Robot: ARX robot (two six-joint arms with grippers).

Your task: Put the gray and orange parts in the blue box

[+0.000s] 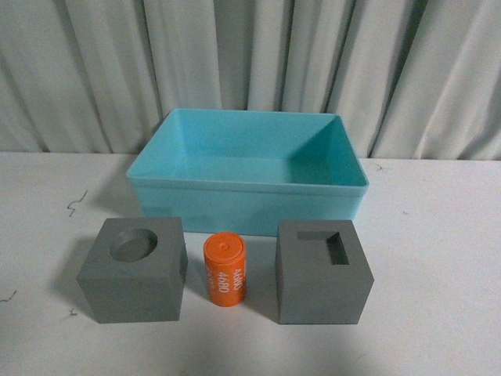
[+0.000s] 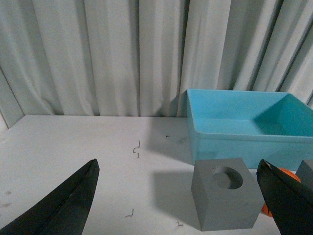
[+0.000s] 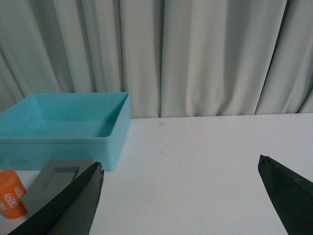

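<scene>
Left pincer and right pincer spread wide, holding nothing; round-hole gray cube, orange cylinder and rectangular-hole gray cube stand in a row on the surface before the empty blue box. Likely hazards: a finger beside either cube toppling the cylinder, or a broad cube slipping from a shallow grip.

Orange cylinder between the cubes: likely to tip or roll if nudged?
Orange cylinder stands on end, taller than wide, so a sideways nudge probably tips it; once down, its round body likely rolls. Looks rigid and smooth; grip may slip.
</scene>
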